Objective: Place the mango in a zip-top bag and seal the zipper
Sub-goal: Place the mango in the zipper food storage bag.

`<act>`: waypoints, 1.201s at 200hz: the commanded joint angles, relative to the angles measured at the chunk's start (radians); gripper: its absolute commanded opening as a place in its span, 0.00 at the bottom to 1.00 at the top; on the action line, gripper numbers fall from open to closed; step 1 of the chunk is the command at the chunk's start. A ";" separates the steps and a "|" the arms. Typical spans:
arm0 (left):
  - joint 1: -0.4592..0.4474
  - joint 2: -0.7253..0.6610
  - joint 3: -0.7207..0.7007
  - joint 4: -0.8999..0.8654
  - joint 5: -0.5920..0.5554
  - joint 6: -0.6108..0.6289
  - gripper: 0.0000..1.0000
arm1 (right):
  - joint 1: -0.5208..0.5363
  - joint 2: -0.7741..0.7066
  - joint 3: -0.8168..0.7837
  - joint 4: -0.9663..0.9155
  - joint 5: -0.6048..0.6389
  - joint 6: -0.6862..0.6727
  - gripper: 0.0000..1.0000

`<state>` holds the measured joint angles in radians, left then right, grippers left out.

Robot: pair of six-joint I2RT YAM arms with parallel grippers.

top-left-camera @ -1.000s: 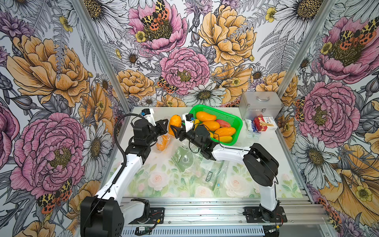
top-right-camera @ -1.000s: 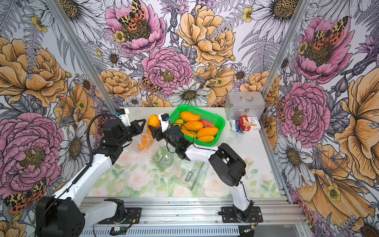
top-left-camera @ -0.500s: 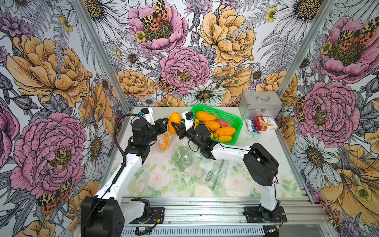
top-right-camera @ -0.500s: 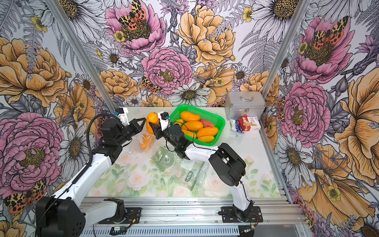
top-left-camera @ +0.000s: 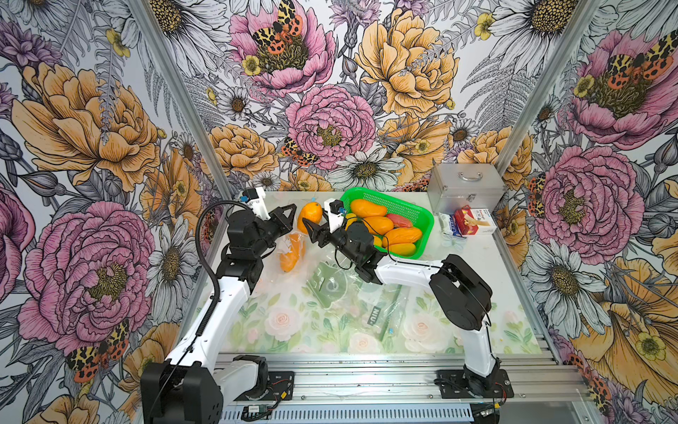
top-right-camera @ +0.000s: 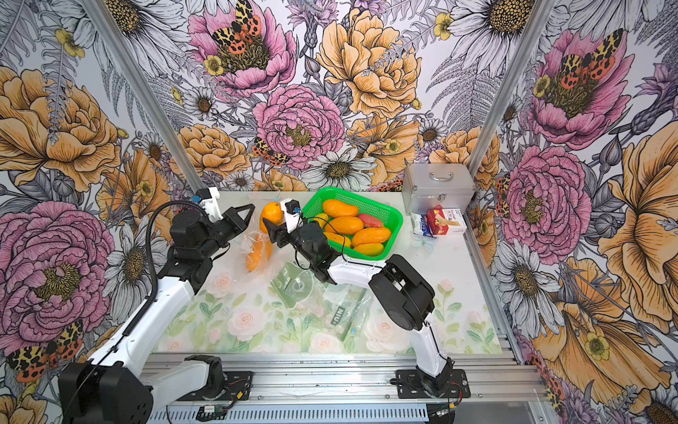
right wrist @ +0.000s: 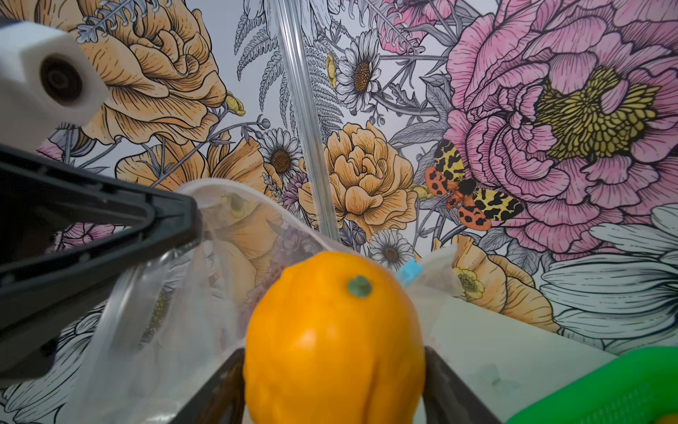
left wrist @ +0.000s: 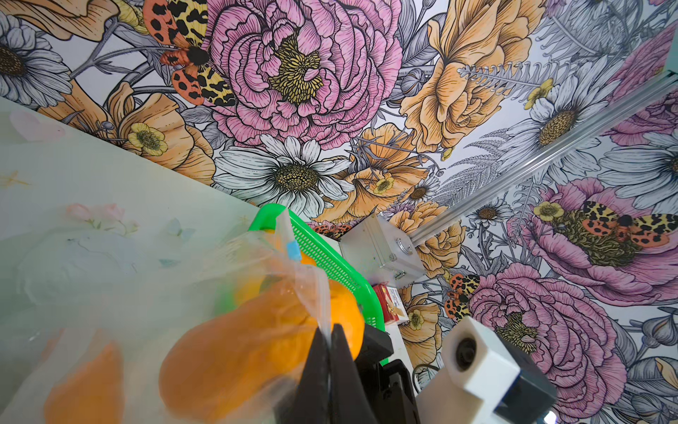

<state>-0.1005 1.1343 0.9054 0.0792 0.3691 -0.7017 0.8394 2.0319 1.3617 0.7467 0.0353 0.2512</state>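
Mango (top-left-camera: 311, 216): held upright, clear of the worktop (top-left-camera: 279, 323), clamped between the jaws of the right gripper (right wrist: 334, 354) at the mouth of the zip-top bag (top-left-camera: 290, 253). Left gripper (left wrist: 327, 339): pressed together on the bag's rim, holding it up. Step, by the look: insertion. Next: lower into the opening, release, seal zipper.

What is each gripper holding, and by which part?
The left gripper pinches the zip-top bag by its zipper edge. The mango sits between the fingers of the right gripper, at its lower sides; clamped or loose cannot be told.
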 commanded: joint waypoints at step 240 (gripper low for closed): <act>0.019 0.002 -0.069 0.101 -0.009 -0.020 0.00 | 0.003 -0.082 0.292 -0.929 -0.029 0.443 0.66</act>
<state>-0.0940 1.1347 0.8486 0.1284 0.3676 -0.7086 0.8413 1.8893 1.5940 -0.1249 0.0944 0.6533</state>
